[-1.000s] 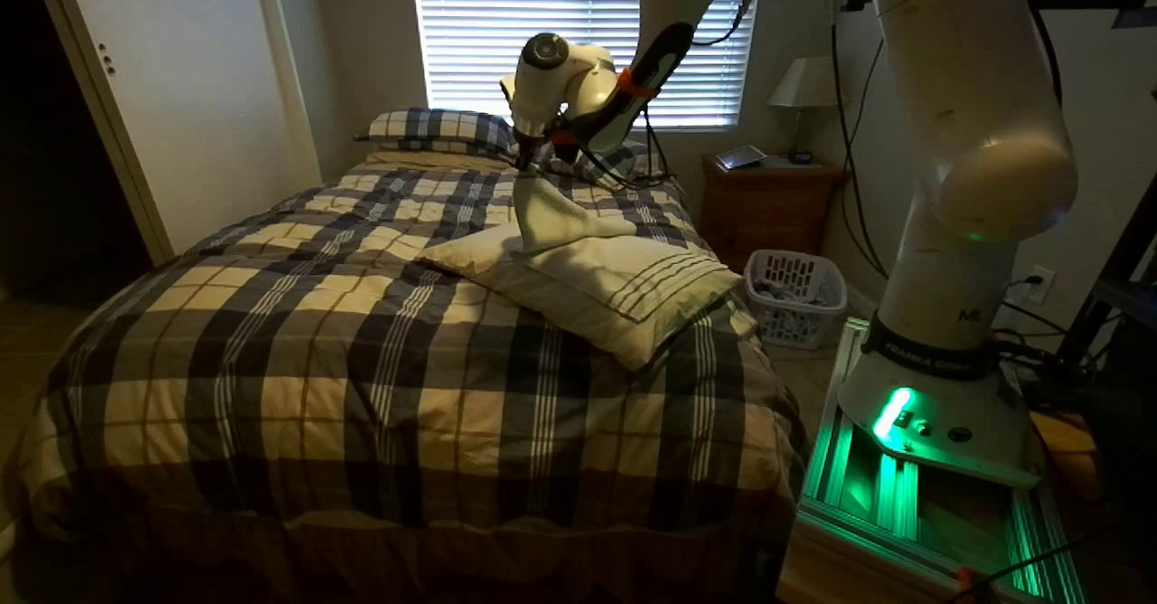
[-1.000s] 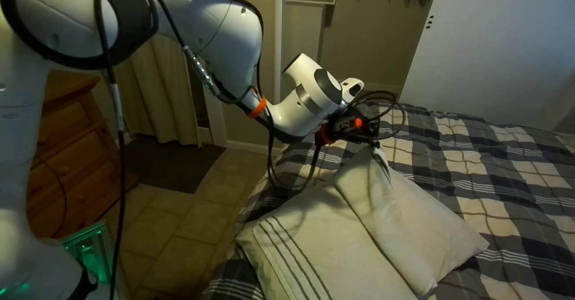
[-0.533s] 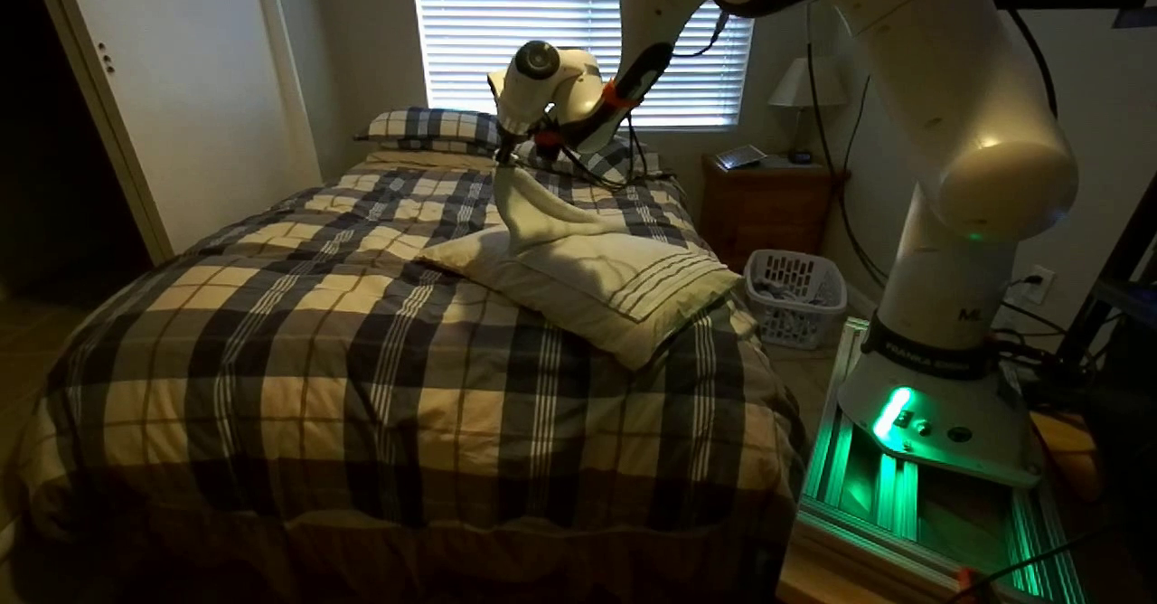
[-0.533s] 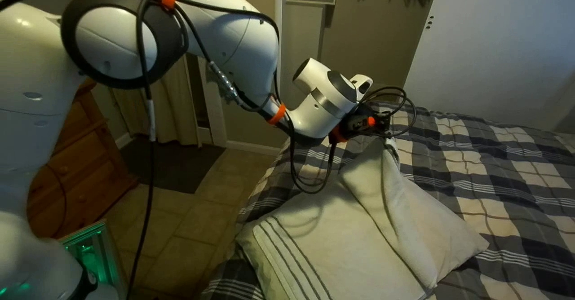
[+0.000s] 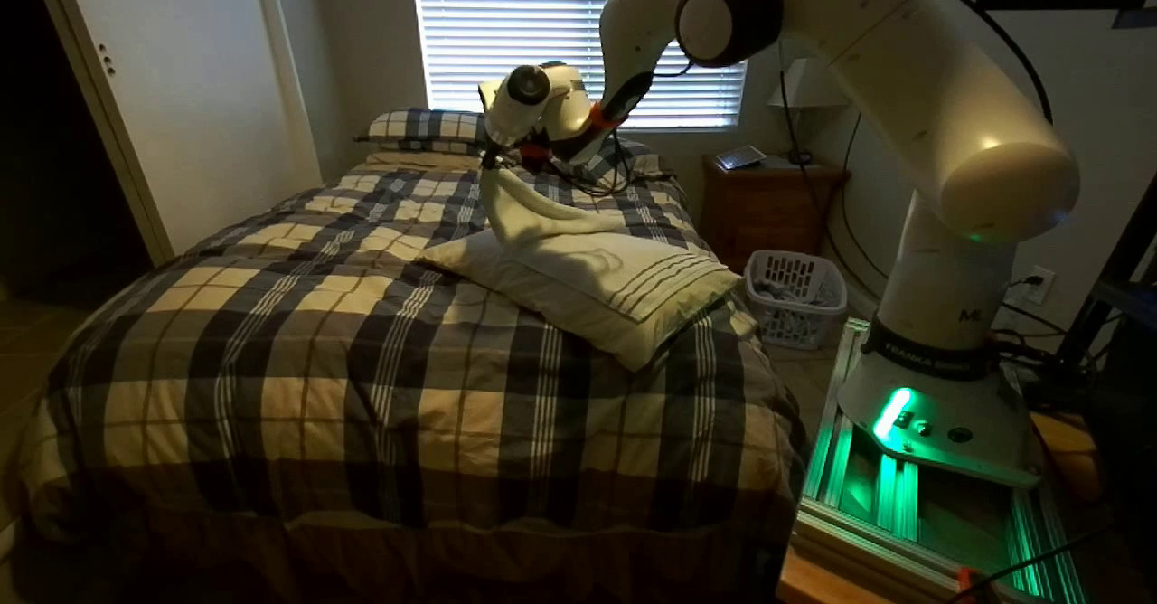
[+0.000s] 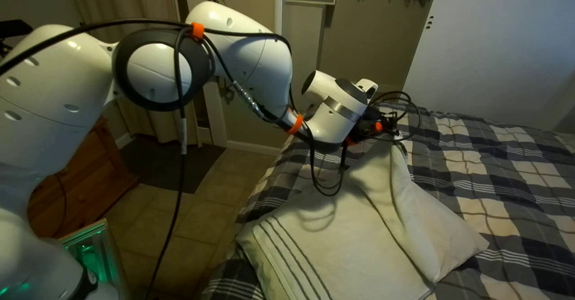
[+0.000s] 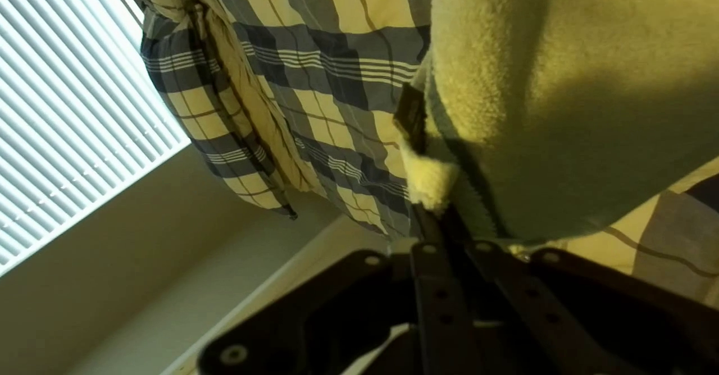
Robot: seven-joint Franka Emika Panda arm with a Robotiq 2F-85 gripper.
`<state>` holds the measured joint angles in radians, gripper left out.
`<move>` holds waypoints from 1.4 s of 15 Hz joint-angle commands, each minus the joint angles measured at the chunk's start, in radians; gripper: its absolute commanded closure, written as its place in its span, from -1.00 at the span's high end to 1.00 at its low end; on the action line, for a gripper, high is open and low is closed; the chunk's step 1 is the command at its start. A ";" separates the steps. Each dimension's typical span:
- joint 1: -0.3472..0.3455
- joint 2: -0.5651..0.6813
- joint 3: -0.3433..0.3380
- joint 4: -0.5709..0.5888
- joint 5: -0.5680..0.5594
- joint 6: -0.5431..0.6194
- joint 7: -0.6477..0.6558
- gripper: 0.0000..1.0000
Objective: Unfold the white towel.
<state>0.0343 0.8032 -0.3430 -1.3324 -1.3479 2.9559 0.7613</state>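
Note:
The white towel is a cream cloth with thin dark stripes near one end. It also shows in an exterior view. It lies over a pale, pillow-like cushion on the bed. My gripper is shut on one corner of the towel and holds it up above the bed. From the gripper the raised part slopes down to the flat, striped part. In the wrist view my gripper has its jaws close together with a bit of towel between them, and the raised towel fills the right side.
A plaid bedspread covers the bed. Plaid pillows lie at the head under a window. A nightstand with a lamp and a white laundry basket stand beside the bed. Loose cables hang from the arm.
My gripper has moved away from the robot's base, leftward in an exterior view, with the towel corner in it. The raised fold has stretched that way; the striped end stays in place.

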 commanded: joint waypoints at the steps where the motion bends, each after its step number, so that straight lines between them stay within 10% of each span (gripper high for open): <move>1: 0.018 0.098 -0.059 0.152 -0.083 0.045 0.144 -0.98; 10: 0.027 0.214 -0.127 0.324 -0.171 0.030 0.328 -0.98; 11: 0.025 0.212 -0.123 0.314 -0.163 0.032 0.326 -0.41; 21: 0.069 0.186 -0.193 0.360 -0.230 0.047 0.539 0.84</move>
<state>0.0857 0.9915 -0.4906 -1.0082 -1.5087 2.9777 1.1819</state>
